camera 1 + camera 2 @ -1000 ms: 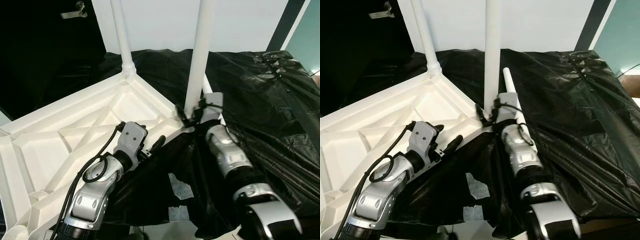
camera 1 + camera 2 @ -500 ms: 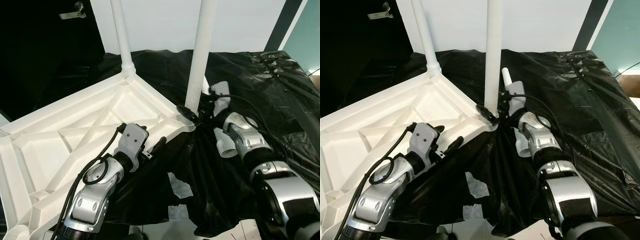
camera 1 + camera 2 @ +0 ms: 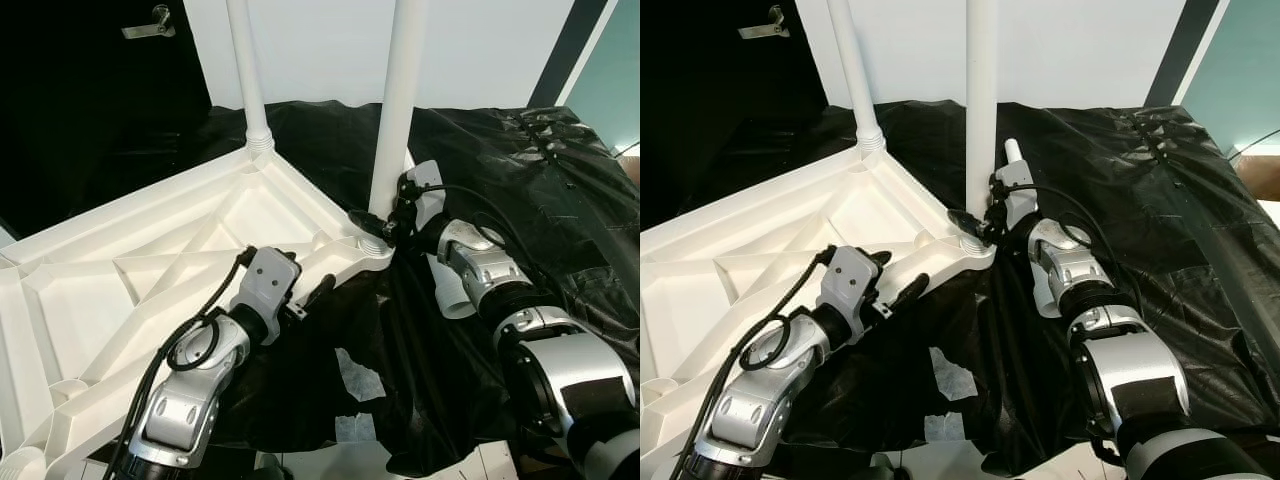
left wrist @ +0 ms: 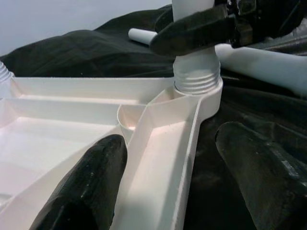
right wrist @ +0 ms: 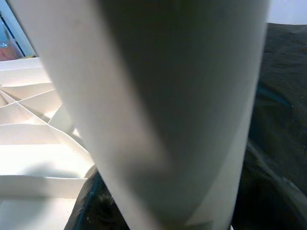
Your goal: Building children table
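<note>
A white children's table top [image 3: 150,270] lies upside down with its ribbed underside up. One white leg [image 3: 248,70] stands in the far corner socket. A second leg [image 3: 393,110] stands upright in the near right corner socket [image 4: 197,81]. My right gripper [image 3: 380,225] is shut on the base of this second leg, one black finger [image 4: 192,31] crossing its front. My left gripper [image 4: 172,143] is open, its fingers on either side of the table's rim just short of that socket. A loose white leg [image 3: 1012,155] lies on the black sheet behind my right arm.
Crumpled black plastic sheeting [image 3: 520,170] covers the surface under and to the right of the table top. A white wall [image 3: 320,40] stands behind and a dark door with a handle [image 3: 150,20] at the back left. White scraps [image 3: 360,375] lie near the front.
My right arm has swung from in front of the near leg round to its right side, still at its base. The leg still stands at about the same tilt. The left arm has stayed put.
</note>
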`<state>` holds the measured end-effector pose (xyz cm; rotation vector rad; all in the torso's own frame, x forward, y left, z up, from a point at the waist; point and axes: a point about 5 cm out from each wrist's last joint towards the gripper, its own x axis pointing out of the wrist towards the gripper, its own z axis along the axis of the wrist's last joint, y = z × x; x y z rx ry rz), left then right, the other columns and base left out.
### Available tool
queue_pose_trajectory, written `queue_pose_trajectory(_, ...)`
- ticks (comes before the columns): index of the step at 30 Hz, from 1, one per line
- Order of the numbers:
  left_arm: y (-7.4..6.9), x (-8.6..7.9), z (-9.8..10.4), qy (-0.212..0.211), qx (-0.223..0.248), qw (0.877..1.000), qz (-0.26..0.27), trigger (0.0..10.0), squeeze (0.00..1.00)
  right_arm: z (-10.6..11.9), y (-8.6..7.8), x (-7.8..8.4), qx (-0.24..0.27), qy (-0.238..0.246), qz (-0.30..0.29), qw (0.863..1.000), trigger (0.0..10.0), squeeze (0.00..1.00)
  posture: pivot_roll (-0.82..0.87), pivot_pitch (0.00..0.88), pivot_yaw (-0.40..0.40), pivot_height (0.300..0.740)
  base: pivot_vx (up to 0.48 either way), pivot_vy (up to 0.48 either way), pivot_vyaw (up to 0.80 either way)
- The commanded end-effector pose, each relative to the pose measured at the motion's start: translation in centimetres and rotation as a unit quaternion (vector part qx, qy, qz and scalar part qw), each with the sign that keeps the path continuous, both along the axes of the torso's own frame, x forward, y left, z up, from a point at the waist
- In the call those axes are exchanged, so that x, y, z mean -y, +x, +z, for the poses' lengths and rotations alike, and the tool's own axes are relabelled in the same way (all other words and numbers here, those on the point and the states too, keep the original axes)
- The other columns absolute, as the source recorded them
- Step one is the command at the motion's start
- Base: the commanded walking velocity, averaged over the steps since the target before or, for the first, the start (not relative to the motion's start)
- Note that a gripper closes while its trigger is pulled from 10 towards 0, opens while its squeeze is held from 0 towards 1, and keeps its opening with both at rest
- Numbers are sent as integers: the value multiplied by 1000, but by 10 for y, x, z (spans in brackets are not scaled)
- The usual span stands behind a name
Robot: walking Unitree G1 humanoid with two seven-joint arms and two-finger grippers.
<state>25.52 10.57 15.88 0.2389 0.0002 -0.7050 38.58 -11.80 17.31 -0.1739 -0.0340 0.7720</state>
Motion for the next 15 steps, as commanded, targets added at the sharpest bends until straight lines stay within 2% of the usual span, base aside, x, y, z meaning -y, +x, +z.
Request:
queue_pose_trajectory(1, 0, -1, 0, 1, 2, 1000, 21, 10000, 0, -17, -1, 1, -36, -24, -24, 999, 0, 0, 186, 40, -30, 740, 0, 0, 0)
queue_pose_trajectory(2, 0, -1, 0, 1, 2, 1000, 21, 10000, 0, -17, -1, 1, -36, -24, -24, 999, 0, 0, 186, 40, -30, 740, 0, 0, 0)
queue_pose_trajectory(3, 0, -2, 0, -1, 2, 1000, 24, 10000, 0, -19, 1, 3, -43, -20, -63, 997, 0, 0, 184, 42, -31, 740, 0, 0, 0)
queue_pose_trajectory(5, 0, -2, 0, -1, 2, 1000, 24, 10000, 0, -19, 1, 3, -43, -20, -63, 997, 0, 0, 184, 42, -31, 740, 0, 0, 0)
queue_pose_trajectory(7, 1, -3, 1, -6, 5, 1000, 31, 10000, 0, -20, 4, 0, -37, -7, -145, 989, 0, 0, 183, 44, -30, 740, 0, 0, 0)
queue_pose_trajectory(8, 1, -3, 1, -6, 5, 1000, 31, 10000, 0, -20, 4, 0, -37, -7, -145, 989, 0, 0, 183, 44, -30, 740, 0, 0, 0)
queue_pose_trajectory(11, 1, -4, 2, -10, 4, 999, 37, 10000, 0, -23, 2, -9, -27, 4, -211, 977, 0, 0, 185, 46, -32, 740, 0, 0, 0)
queue_pose_trajectory(12, 1, -4, 2, -10, 4, 999, 37, 10000, 0, -23, 2, -9, -27, 4, -211, 977, 0, 0, 185, 46, -32, 740, 0, 0, 0)
queue_pose_trajectory(13, 1, -5, 2, -7, 8, 999, 41, 10000, 0, -24, 2, -11, -20, 6, -246, 969, 0, 0, 185, 46, -31, 740, 0, 0, 0)
queue_pose_trajectory(14, 1, -5, 2, -7, 8, 999, 41, 10000, 0, -24, 2, -11, -20, 6, -246, 969, 0, 0, 185, 46, -31, 740, 0, 0, 0)
queue_pose_trajectory(15, 2, -6, 3, -6, 10, 999, 47, 10000, 0, -26, 1, -12, -21, 17, -274, 961, 0, 0, 191, 45, -33, 740, 0, 0, 0)
